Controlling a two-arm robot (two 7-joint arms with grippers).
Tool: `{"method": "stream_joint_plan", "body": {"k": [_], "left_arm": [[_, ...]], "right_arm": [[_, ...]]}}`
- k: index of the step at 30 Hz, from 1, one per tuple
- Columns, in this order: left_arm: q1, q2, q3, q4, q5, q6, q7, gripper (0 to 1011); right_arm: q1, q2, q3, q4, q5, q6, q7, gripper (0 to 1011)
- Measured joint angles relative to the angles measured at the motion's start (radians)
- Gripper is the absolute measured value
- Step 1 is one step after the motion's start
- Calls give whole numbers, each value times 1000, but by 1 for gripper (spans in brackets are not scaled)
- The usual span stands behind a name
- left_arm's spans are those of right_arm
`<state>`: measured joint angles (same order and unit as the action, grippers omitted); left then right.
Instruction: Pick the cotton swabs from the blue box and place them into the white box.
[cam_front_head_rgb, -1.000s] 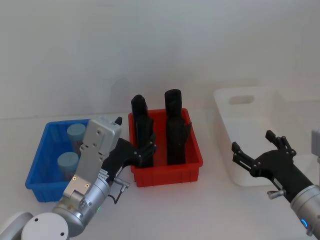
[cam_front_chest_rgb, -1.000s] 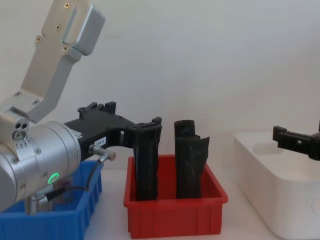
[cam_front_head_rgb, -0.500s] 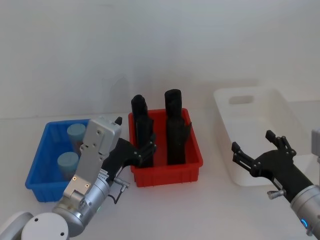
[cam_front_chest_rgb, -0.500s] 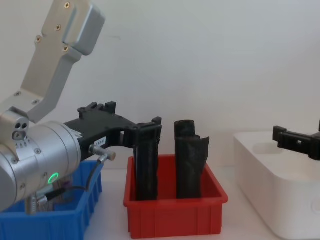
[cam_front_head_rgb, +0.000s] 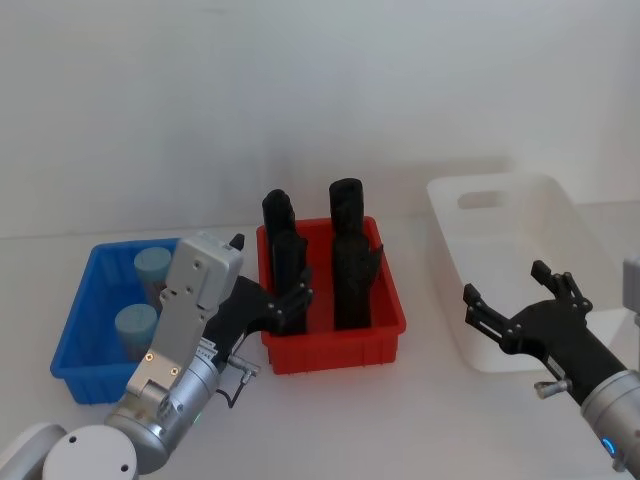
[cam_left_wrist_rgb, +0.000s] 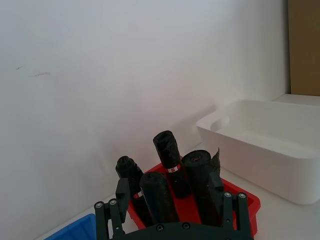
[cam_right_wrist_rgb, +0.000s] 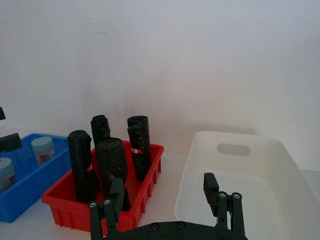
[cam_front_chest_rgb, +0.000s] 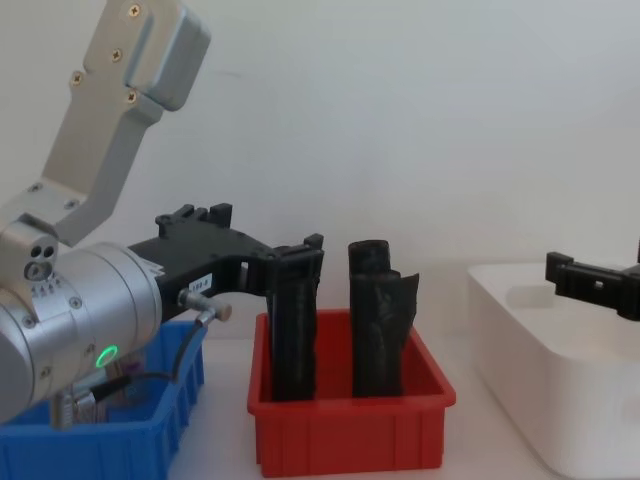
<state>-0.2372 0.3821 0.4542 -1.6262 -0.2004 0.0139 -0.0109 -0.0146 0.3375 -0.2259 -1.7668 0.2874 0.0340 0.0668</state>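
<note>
Two cotton swab jars with pale blue lids, one (cam_front_head_rgb: 152, 268) behind the other (cam_front_head_rgb: 135, 325), stand in the blue box (cam_front_head_rgb: 75, 345) at the left. My left gripper (cam_front_head_rgb: 272, 267) hovers open between the blue box and the red bin, to the right of the jars, holding nothing. The white box (cam_front_head_rgb: 505, 265) sits at the far right. In front of its near left corner, my right gripper (cam_front_head_rgb: 505, 282) hangs open and empty. The right wrist view shows the jars (cam_right_wrist_rgb: 42, 149) far off in the blue box (cam_right_wrist_rgb: 25, 190), with the white box (cam_right_wrist_rgb: 240, 175) close by.
A red bin (cam_front_head_rgb: 340, 350) stands between the two boxes and holds several tall black upright packs (cam_front_head_rgb: 348, 255). The left gripper's fingers (cam_front_chest_rgb: 305, 250) are close to the nearest pack. A white wall rises behind the table.
</note>
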Motion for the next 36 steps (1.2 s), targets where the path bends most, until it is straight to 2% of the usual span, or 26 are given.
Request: {"method": "stream_joint_plan", "body": {"k": [17, 26, 36], "left_arm": [[-3, 3, -9, 4, -13, 2, -8, 1000], [-8, 27, -42, 9, -64, 21, -25, 999], [-3, 65, -88, 18, -156, 60, -39, 1000]], "right_arm": [[0, 0, 0, 0, 0, 0, 0, 1002], [0, 0, 0, 0, 0, 0, 0, 1002], [0, 0, 0, 0, 0, 0, 0, 1002]]}}
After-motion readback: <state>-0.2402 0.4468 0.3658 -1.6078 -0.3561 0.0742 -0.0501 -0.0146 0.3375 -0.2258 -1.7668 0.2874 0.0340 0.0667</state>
